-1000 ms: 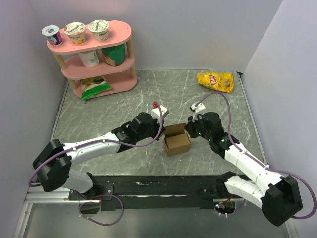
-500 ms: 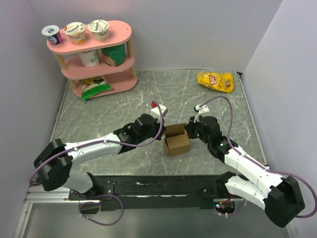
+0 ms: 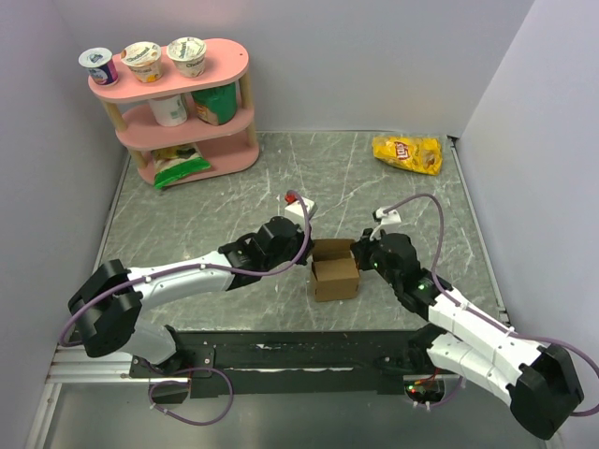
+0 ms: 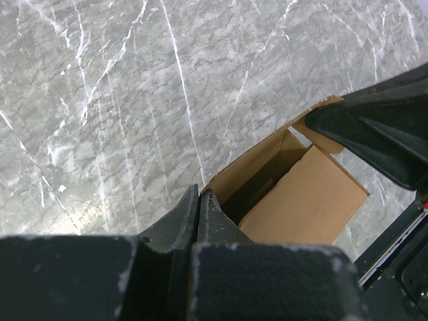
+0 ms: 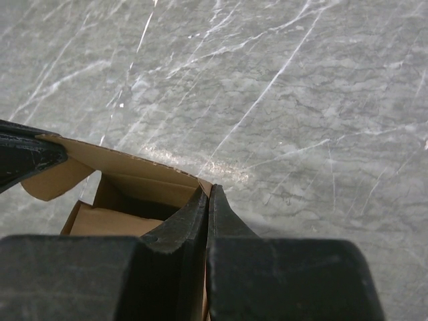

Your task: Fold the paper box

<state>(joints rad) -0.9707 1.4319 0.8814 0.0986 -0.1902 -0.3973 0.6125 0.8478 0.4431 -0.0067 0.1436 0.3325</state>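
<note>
Two-sided bracing of the paper box [image 3: 335, 271]: clenched shut at its left wall with left gripper [image 4: 198, 194], at its right with right gripper [image 5: 207, 190], perhaps nipping card, steadying for flap [image 5: 59, 180] tucking.

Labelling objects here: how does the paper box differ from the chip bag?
The paper box is plain brown cardboard; the chip bag is shiny yellow, printed. The paper box stands open-topped mid-table; the chip bag lies flat in the far right corner. The left gripper and right gripper pinch the paper box's rim; nothing touches the chip bag. Both rest on the table.
</note>
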